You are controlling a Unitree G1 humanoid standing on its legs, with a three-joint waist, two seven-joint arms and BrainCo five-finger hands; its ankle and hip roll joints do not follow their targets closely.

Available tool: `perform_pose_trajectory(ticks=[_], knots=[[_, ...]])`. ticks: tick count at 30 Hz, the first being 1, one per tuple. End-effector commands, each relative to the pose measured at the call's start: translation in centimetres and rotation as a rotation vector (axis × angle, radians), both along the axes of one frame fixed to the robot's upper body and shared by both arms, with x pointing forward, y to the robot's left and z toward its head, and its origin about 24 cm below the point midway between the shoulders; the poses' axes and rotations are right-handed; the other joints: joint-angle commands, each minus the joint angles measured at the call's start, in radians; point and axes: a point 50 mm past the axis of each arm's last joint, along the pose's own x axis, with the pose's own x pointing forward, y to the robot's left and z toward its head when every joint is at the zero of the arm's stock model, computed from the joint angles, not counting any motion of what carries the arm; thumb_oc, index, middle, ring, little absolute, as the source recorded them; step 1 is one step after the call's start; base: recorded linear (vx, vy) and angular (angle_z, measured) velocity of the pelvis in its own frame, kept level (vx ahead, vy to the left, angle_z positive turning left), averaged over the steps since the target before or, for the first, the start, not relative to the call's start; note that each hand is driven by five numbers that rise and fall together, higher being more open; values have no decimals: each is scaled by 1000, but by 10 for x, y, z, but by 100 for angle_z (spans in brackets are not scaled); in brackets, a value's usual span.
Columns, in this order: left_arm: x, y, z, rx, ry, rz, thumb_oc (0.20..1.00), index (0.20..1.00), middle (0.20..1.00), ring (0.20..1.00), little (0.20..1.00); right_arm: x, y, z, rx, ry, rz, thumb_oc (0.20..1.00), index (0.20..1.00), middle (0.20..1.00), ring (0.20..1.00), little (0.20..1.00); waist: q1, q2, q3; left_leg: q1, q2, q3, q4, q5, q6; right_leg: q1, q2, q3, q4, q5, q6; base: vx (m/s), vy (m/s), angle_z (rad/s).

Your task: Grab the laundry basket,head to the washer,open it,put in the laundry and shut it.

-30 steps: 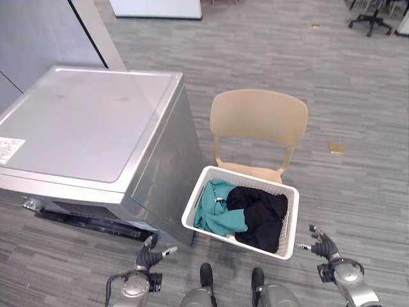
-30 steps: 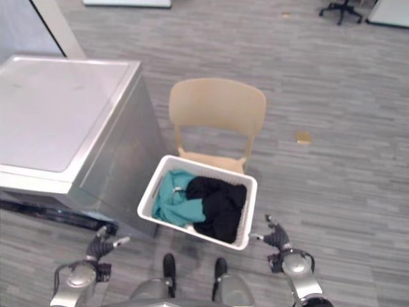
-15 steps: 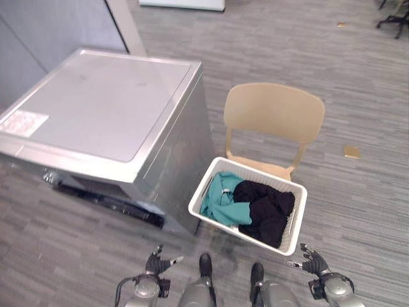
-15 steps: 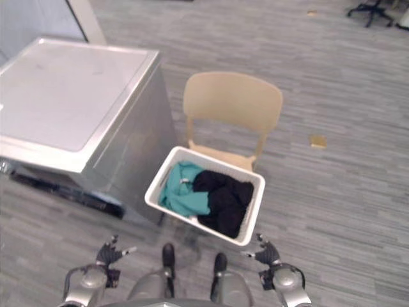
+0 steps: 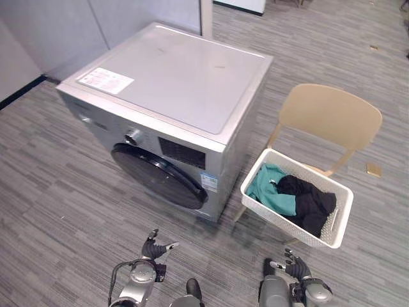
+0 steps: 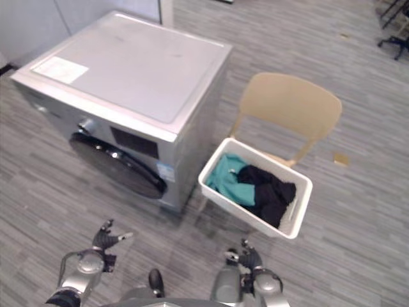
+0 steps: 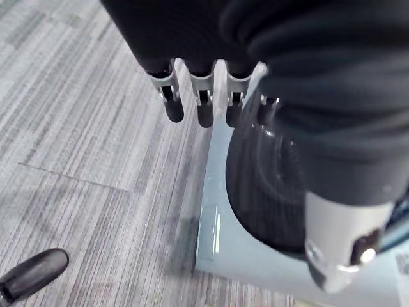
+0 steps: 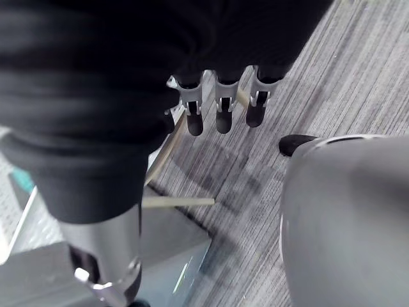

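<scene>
Nearest, low in the head views, the left hand hangs over bare floor with relaxed, spread fingers and grips nothing; its wrist view shows straight fingers aimed toward the washer's dark door. The right hand hangs at the other side, fingers likewise loose and empty. Both are held low and apart, which reads as a walking or turning posture, not a reach.

Just beyond the right hand, the white perforated plastic laundry basket rests on the seat of a tan moulded plastic chair, raised off the floor. In it lie a teal garment on the washer side and a black garment beside it. Neither hand touches the basket, so the first step, grabbing it, looks undone.

To the left stands the silver-grey front-loading washing machine, its round dark glass door shut and facing the robot's left front. The basket's near corner sits close beside the washer's side panel, apart from it with a narrow gap.

Open grey striped carpet floor spreads in front of the door, leaving room, I judge, for the door to swing. The chair's backrest bounds the basket's far side, so lifting toward the robot seems the freer path. Farther off, a small tan square piece lies on the floor past the chair.
</scene>
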Motion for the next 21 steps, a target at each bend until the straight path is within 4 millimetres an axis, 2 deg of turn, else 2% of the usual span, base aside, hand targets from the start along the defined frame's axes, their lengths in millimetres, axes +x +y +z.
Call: perform_pose_trajectory(ticks=[1, 2, 3, 4, 5, 7, 9, 13, 16, 21], knots=[[6, -13, 5, -19, -56, -40, 1000, 1000, 1000, 1000, 1000, 33, -14, 24, -25, -136, 46, 1000, 1000, 1000, 1000, 1000, 1, 30, 4, -22, -34, -90, 52, -55, -23, 28, 113, -11, -90, -76, -10, 172, 57, 34], [8, -15, 5, -23, -59, -41, 1000, 1000, 1000, 1000, 1000, 45, -11, 34, -34, -189, 96, 1000, 1000, 1000, 1000, 1000, 7, 30, 14, -6, -55, -114, 47, -66, -21, -9, 157, 3, -127, -61, -11, 133, 21, 29], [8, -15, 5, -22, -60, -40, 1000, 1000, 1000, 1000, 1000, 45, -11, 34, -34, -189, 96, 1000, 1000, 1000, 1000, 1000, 6, 29, 12, -9, -56, -114, 46, -64, -21, -11, 156, 3, -129, -58, -11, 207, -39, 42], [12, -16, 6, -17, -65, -50, 1000, 1000, 1000, 1000, 1000, 52, -12, 42, -44, -226, 127, 1000, 1000, 1000, 1000, 1000, 2, 30, 28, 2, -70, -154, 63, -83, -25, -50, 173, 28, -162, -37, -3, 111, -44, 53], [12, -16, 6, -17, -65, -50, 1000, 1000, 1000, 1000, 1000, 52, -11, 42, -44, -226, 127, 1000, 1000, 1000, 1000, 1000, 0, 29, 26, -1, -71, -154, 63, -81, -25, -52, 172, 27, -164, -35, -3, 162, -85, 65], [14, -19, 7, -15, -75, -79, 1000, 1000, 1000, 1000, 1000, 53, -13, 45, -47, -240, 137, 1000, 1000, 1000, 1000, 1000, 2, 20, 25, -6, -95, -205, 85, -92, -28, -19, 165, 62, -209, -25, -7, 109, -119, 86], [13, -20, 6, -14, -71, -80, 1000, 1000, 1000, 1000, 1000, 57, -13, 47, -49, -253, 145, 1000, 1000, 1000, 1000, 1000, 7, 22, 22, -14, -98, -218, 96, -92, -35, -4, 160, 59, -218, -15, -14, 88, -137, 106], [12, -26, 2, -23, -52, -85, 1000, 1000, 1000, 1000, 1000, 73, -13, 60, -75, -315, 164, 1000, 1000, 1000, 1000, 1000, 24, 34, 4, -52, -60, -231, 158, -82, -85, 74, 138, -24, -261, -33, -44, 139, -231, 111], [9, -27, -1, -24, -34, -76, 1000, 1000, 1000, 1000, 1000, 75, -13, 61, -87, -320, 176, 1000, 1000, 1000, 1000, 1000, 30, 36, 4, -61, -49, -221, 172, -75, -95, 105, 128, -61, -279, -43, -50, 80, -92, 114], [4, -28, -6, -22, -7, -71, 1000, 1000, 1000, 1000, 1000, 79, -10, 64, -100, -328, 197, 1000, 1000, 1000, 1000, 1000, 44, 27, 2, -114, 8, -138, 149, -19, -100, 138, 93, -114, -312, -49, -43, 50, 6, 54]])
